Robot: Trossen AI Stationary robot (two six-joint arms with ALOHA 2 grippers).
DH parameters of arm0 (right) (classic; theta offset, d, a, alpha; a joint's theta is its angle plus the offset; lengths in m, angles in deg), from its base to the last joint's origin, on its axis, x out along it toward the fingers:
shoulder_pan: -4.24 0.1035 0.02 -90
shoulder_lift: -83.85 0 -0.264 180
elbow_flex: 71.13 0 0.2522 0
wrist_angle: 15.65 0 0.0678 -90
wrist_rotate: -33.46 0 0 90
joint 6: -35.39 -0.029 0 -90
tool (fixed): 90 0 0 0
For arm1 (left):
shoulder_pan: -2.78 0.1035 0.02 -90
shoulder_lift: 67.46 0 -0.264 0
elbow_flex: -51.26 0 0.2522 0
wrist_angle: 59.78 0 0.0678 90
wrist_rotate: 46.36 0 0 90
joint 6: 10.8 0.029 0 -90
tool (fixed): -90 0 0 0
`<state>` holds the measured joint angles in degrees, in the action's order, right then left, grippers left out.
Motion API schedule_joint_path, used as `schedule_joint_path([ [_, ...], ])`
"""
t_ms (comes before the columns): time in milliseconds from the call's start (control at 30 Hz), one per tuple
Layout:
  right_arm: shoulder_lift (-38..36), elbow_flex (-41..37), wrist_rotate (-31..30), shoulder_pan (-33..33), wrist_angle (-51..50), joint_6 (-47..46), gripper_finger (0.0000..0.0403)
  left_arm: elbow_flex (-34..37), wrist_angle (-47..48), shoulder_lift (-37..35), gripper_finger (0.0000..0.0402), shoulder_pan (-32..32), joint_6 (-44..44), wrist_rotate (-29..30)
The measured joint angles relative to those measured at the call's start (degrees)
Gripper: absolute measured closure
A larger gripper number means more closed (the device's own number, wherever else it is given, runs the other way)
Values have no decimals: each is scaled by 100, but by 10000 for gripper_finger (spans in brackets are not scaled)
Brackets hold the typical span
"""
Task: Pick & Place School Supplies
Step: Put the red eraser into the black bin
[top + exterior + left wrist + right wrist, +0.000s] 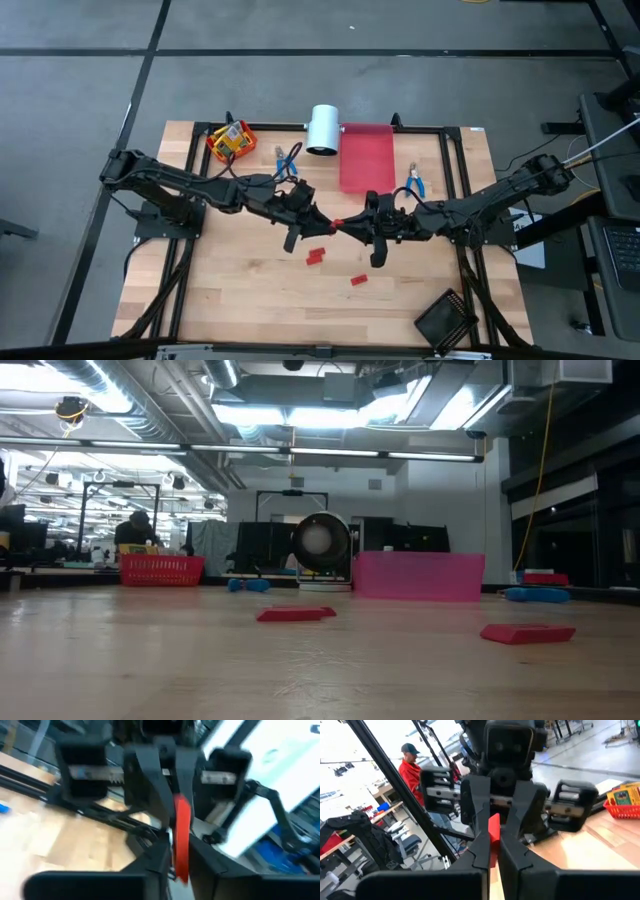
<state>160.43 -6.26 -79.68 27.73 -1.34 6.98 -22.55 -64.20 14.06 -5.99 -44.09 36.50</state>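
Observation:
High above the middle of the table, my left gripper (pixel 325 221) and my right gripper (pixel 352 224) meet tip to tip, both level. A small red block (pixel 338 222) sits between them, and my right gripper is shut on it while my left one is opening. Three more red blocks (pixel 316 256) (pixel 359 280) lie flat on the wood below; the low view shows them too (pixel 296 614) (pixel 527 632). Yellow-orange boxes (pixel 231 140) rest in a red basket at the far left. Two blue-handled tools (pixel 287 160) (pixel 414 183) lie near the far edge. My left gripper is letting go of one end of the red block (pixel 182 862) between its two fingers, coming level from the table's left. The block stands on edge, lifted clear of the table. My right gripper pinches the block's other end (pixel 493 840) between its two fingers, level from the table's right, facing the left gripper's fingers (pixel 476 802).
A white cylinder (pixel 323 130) lies at the far edge beside a flat red bin (pixel 367 155). A black tray (pixel 446 320) sits at the near right corner. A person in a red top (pixel 411 767) stands in the room beyond the table.

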Motion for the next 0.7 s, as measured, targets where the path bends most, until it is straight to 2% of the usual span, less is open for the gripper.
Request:
schedule_joint_path([
  [267,-2,2,46,-81,124,37,388,0,-66,-5,239,-12,-477,-1130],
  [367,-31,2,296,-61,-265,-145,388,0,858,-179,212,-24,-415,-1242],
  [433,-75,2,542,61,-871,-547,388,-7,2103,-367,206,-17,-230,-954],
  [567,-74,0,1246,498,-2178,-1572,388,0,4608,-685,215,-17,126,223],
  [633,-74,0,1741,824,-2681,-2195,388,2,5190,-831,227,-17,178,671],
  [700,-74,0,2211,1276,-3174,-2884,388,4,5101,-1002,238,-13,340,905],
])
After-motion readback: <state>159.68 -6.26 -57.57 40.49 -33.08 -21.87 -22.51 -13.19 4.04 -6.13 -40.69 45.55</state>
